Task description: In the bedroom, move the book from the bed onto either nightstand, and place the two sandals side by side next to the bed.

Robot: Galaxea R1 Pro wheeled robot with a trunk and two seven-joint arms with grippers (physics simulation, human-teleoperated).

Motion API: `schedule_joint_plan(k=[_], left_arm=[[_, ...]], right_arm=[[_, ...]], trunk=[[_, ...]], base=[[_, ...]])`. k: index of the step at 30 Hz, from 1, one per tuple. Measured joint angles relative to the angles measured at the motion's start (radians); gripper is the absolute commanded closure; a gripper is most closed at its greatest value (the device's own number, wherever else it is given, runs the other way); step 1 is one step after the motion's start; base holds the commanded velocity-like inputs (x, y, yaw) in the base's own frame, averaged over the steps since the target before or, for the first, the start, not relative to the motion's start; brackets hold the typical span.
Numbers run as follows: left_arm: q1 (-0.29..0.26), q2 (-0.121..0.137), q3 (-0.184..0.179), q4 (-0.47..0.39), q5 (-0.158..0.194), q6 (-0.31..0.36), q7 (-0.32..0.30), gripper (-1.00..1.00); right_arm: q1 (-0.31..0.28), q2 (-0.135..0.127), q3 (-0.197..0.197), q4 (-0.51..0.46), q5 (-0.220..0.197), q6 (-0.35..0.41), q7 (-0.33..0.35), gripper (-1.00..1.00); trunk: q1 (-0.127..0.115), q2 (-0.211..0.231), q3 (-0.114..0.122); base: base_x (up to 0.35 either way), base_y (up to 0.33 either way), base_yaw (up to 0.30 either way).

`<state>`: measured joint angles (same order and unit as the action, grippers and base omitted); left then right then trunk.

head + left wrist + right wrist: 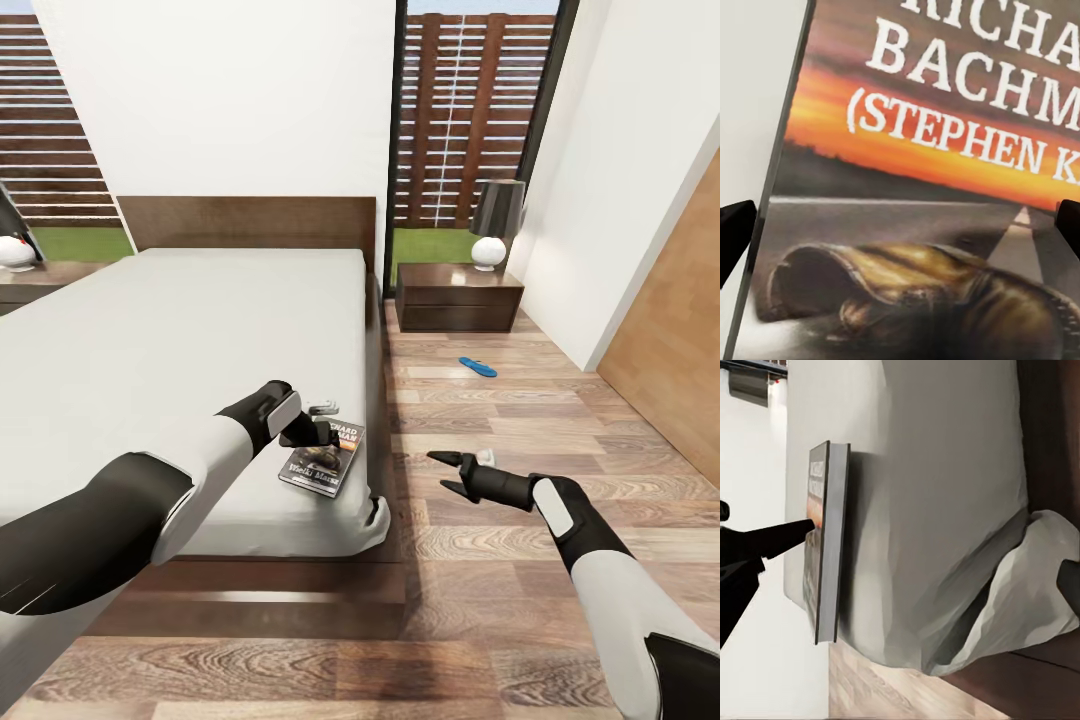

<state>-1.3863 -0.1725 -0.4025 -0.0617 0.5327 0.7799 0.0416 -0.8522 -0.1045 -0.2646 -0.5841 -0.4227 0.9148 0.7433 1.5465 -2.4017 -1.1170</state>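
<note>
Head view: our left gripper (318, 425) hovers spread over the dark orange-banded paperback book (325, 461) at the off-white mattress bed's (150, 340) corner.

Left wrist view: we should centre, then descend.

Right wrist view: right gripper (450, 473) gapes, idle.

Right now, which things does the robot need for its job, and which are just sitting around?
Needed for the job:
- book, lying near the corner of the bed, under the left gripper
- blue sandal on the floor
- nightstand right of the bed, a place for the book

Just sitting around:
- lamp on that nightstand
- window
</note>
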Motion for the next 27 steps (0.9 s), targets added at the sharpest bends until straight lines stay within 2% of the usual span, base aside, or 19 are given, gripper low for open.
schedule_joint_plan(k=[4,5,9,12,27], left_arm=[[0.0,0.0,0.0,0.0,0.0,0.0,0.0,-1.0],[0.0,-0.001,0.0,0.0,0.0,0.0,0.0,-1.0],[0.0,0.0,0.0,0.0,0.0,0.0,0.0,-1.0],[0.0,0.0,0.0,0.0,0.0,0.0,0.0,-1.0],[0.0,-0.001,0.0,0.0,0.0,0.0,0.0,-1.0]], right_arm=[[0.0,0.013,0.007,0.001,0.0,0.0,0.026,-1.0],[0.0,0.034,0.054,0.002,0.0,0.001,0.048,-1.0],[0.0,0.044,0.105,0.006,0.001,0.0,0.054,-1.0],[0.0,0.048,0.127,0.01,0.001,-0.001,0.056,-1.0],[0.0,0.058,0.153,0.015,0.001,-0.003,0.06,-1.0]], trunk=[[0.0,0.0,0.0],[0.0,0.0,0.0],[0.0,0.0,0.0],[0.0,0.0,0.0],[0.0,0.0,0.0]], base=[[0.0,0.0,0.0],[0.0,0.0,0.0],[0.0,0.0,0.0],[0.0,0.0,0.0],[0.026,-0.054,0.0]])
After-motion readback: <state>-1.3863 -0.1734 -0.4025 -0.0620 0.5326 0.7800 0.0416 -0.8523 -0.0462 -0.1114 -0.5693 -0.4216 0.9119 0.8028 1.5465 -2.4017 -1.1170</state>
